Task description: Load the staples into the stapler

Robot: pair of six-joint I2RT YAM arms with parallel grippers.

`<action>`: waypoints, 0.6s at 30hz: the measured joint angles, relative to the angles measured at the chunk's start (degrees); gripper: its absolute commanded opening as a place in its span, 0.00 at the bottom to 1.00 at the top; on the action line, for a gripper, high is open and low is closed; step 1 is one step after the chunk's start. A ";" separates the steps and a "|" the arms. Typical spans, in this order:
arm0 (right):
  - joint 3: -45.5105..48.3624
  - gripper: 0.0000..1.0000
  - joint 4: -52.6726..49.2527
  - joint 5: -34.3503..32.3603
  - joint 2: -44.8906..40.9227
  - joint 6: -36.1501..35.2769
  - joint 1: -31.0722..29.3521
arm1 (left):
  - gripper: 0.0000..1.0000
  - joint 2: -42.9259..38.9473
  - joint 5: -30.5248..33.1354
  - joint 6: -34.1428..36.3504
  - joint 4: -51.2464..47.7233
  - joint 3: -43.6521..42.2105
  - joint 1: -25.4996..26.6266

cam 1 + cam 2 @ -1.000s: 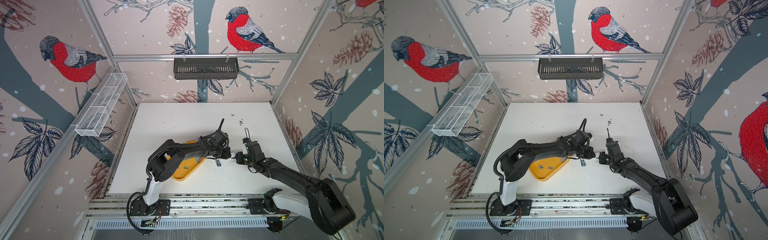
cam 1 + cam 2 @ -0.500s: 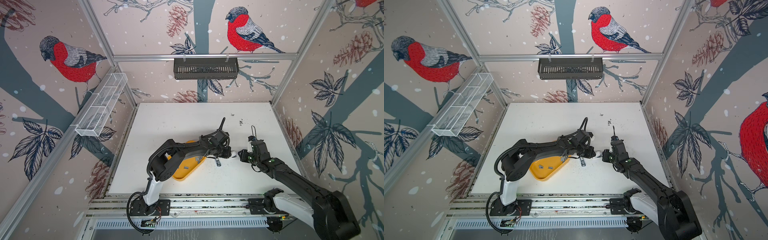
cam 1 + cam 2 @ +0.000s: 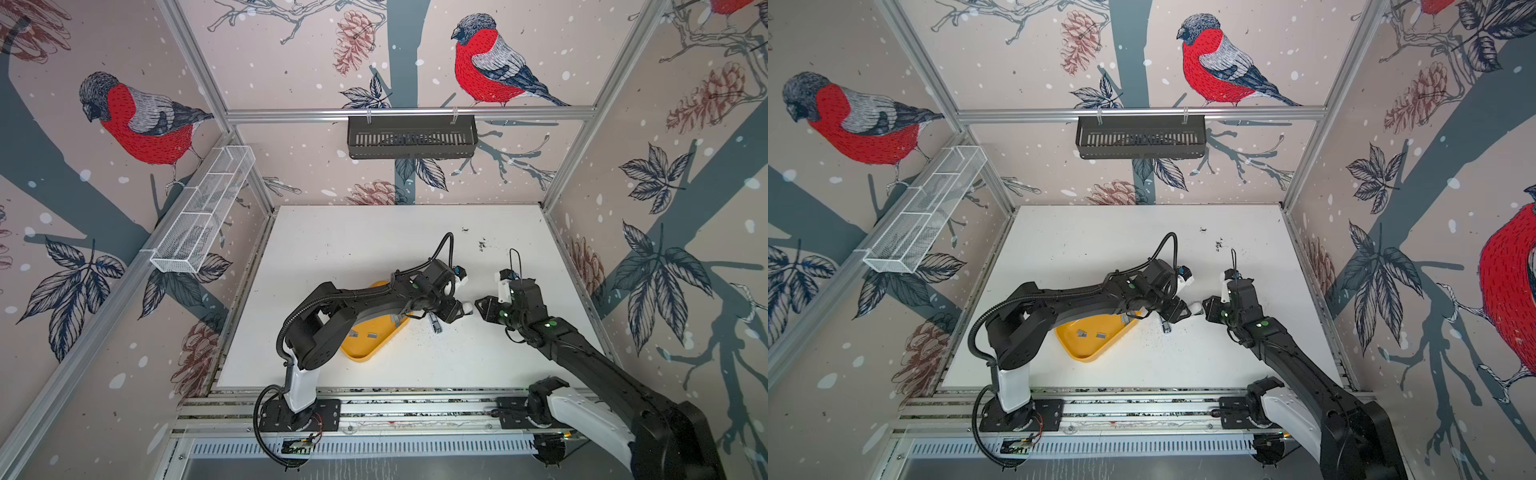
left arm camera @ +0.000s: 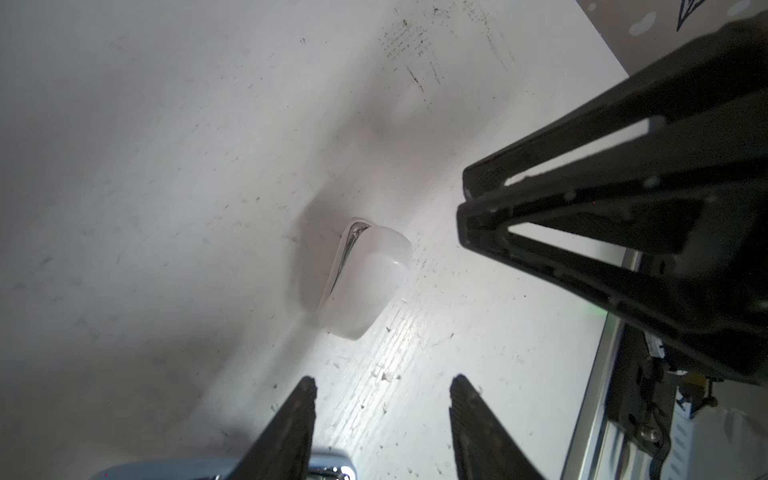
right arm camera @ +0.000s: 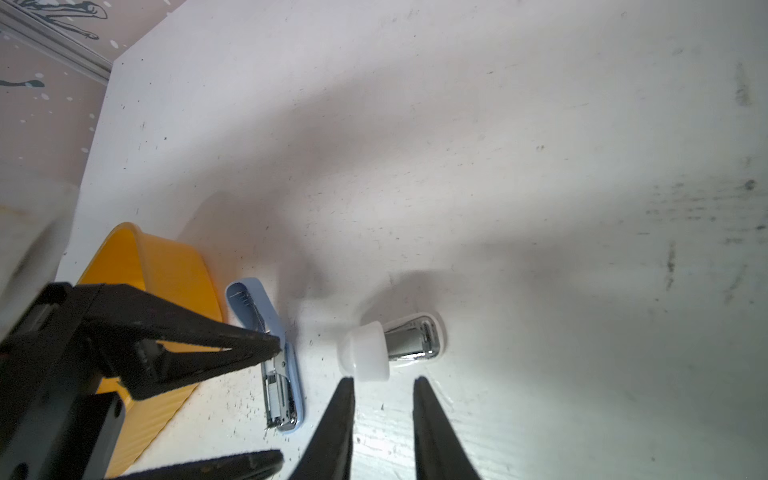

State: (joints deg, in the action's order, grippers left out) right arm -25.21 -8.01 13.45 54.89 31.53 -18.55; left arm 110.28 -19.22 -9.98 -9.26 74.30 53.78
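Moved: left gripper (image 4: 382, 379) has let go, right gripper (image 5: 383, 380) backed off; both fingers parted, empty; white-capped piece (image 5: 365, 353) lies just ahead.

The tray (image 3: 376, 347) sits on the desk (image 3: 353, 249) left of centre, with the staples (image 3: 1100, 335) lying in it. The stapler (image 3: 435, 323) lies on the desk just beside the tray's right end. Right of the stapler, a small capped piece (image 3: 468, 307) rests on the desk between the left gripper (image 3: 458, 312) and the right gripper (image 3: 478, 306).
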 measured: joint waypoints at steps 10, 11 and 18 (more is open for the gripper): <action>0.11 0.26 1.46 3.45 3.69 -0.22 0.04 | 0.56 4.72 -0.17 10.93 1.22 4.33 0.00; 0.13 0.26 1.77 3.65 4.00 -0.22 -0.07 | 0.56 5.33 -0.20 11.61 1.25 5.16 0.00; 0.11 0.27 3.52 4.44 6.51 -0.28 -0.04 | 0.54 7.41 -0.70 14.01 1.16 6.75 0.00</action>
State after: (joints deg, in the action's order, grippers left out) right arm -25.10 -4.49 17.89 61.41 31.24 -18.59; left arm 117.69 -19.92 4.03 -8.10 81.06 53.78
